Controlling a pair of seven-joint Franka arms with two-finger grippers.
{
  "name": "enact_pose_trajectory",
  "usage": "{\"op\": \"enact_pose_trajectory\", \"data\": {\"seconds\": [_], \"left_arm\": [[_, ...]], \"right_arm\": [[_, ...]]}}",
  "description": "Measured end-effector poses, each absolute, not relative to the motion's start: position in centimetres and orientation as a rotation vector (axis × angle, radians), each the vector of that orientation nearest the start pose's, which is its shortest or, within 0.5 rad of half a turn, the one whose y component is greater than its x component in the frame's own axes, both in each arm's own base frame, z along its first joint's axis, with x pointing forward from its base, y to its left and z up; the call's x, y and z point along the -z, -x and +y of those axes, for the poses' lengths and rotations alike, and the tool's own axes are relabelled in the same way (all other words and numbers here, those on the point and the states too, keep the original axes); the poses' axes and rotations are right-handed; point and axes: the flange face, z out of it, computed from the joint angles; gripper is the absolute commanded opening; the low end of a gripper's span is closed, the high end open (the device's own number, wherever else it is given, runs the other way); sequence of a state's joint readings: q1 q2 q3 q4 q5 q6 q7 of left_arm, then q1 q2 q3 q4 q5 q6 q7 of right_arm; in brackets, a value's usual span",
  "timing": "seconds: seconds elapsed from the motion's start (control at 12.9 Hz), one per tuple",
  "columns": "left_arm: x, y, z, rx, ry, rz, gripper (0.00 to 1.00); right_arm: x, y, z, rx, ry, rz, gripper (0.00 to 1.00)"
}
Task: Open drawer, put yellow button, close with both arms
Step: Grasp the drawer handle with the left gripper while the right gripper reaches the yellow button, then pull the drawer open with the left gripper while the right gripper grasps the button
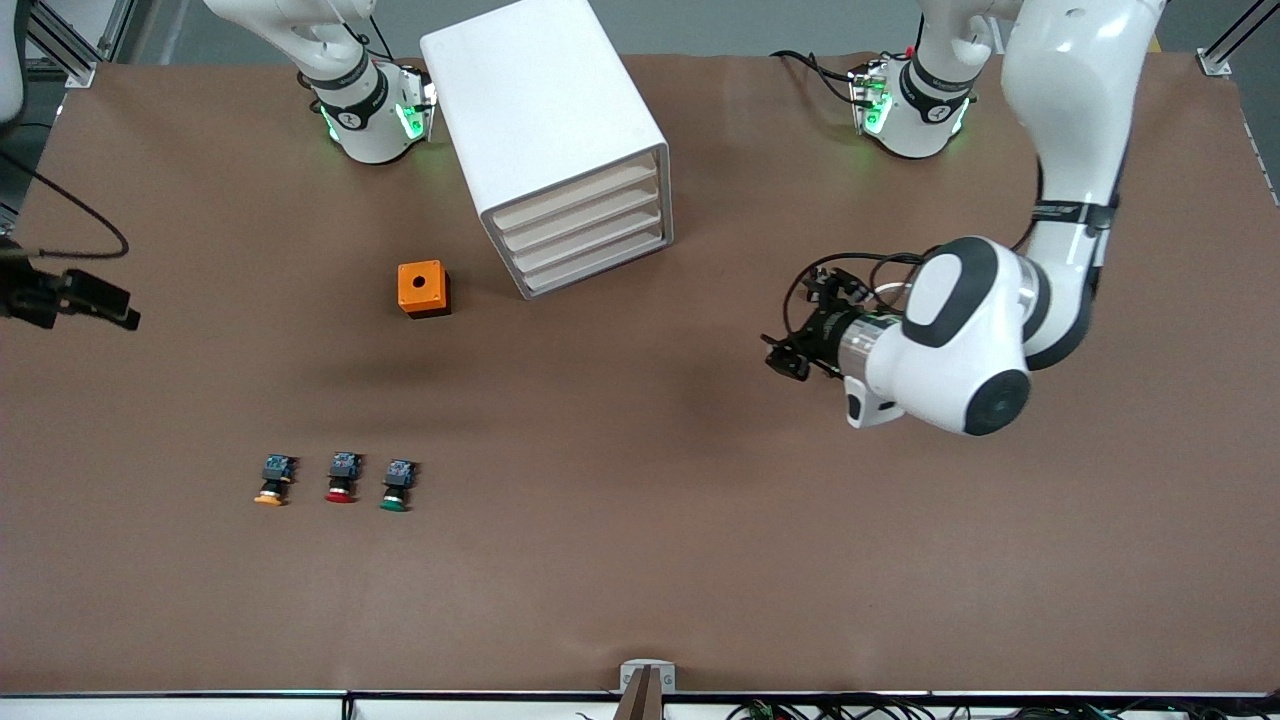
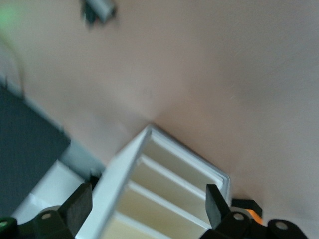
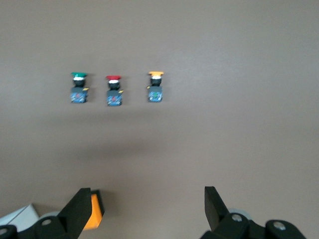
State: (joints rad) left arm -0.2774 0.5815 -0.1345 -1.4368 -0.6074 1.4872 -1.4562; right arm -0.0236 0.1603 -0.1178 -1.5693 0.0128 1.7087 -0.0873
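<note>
1. Front view: all four drawers are shut, so you're at step one. The drawer (image 1: 575, 192) is the top one in the cabinet (image 1: 545, 130). The left gripper (image 1: 790, 352) hovers over bare table toward the left arm's end. The yellow button (image 1: 273, 481) sits nearer the camera, beside the red button (image 1: 342, 478).
2. Left wrist view: fingers (image 2: 215, 203) spread wide, empty, facing the drawer fronts. Next you need to hook the top front.
3. Right wrist view: right gripper (image 3: 144, 209) open, empty, waiting.

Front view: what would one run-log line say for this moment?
drawer: shut | yellow button: on table, untouched | left pincer: open, facing cabinet | right pincer: open, empty
</note>
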Motion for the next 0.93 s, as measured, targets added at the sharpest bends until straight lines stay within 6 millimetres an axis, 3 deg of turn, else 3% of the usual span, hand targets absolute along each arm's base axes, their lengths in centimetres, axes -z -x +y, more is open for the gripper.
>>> {"op": "enact_pose_trajectory", "data": {"seconds": [0.15,0.46,0.7,0.93], "left_arm": [[-33.0,-56.5,-34.1,-1.403,2.088,-1.698,1.0],[-29.6,-53.8,-39.1,-1.504,1.585,-1.804,0.98],[-27.5,-51.9,-41.6,-1.499,1.375,-1.789,0.84],[-26.2,-49.9,-44.3,-1.505,1.276,-1.753,0.73]], "right_arm": [[-49.7,-62.4,-9.3,-0.081,3.147,0.115,1.0],[-41.0,-64.9,-9.3,-0.04,3.156,0.175,1.0],[-33.5,-65.2,-8.7,0.001,3.16,0.235,1.0],[-27.7,-66.1,-8.2,0.05,3.169,0.229,1.0]]}}
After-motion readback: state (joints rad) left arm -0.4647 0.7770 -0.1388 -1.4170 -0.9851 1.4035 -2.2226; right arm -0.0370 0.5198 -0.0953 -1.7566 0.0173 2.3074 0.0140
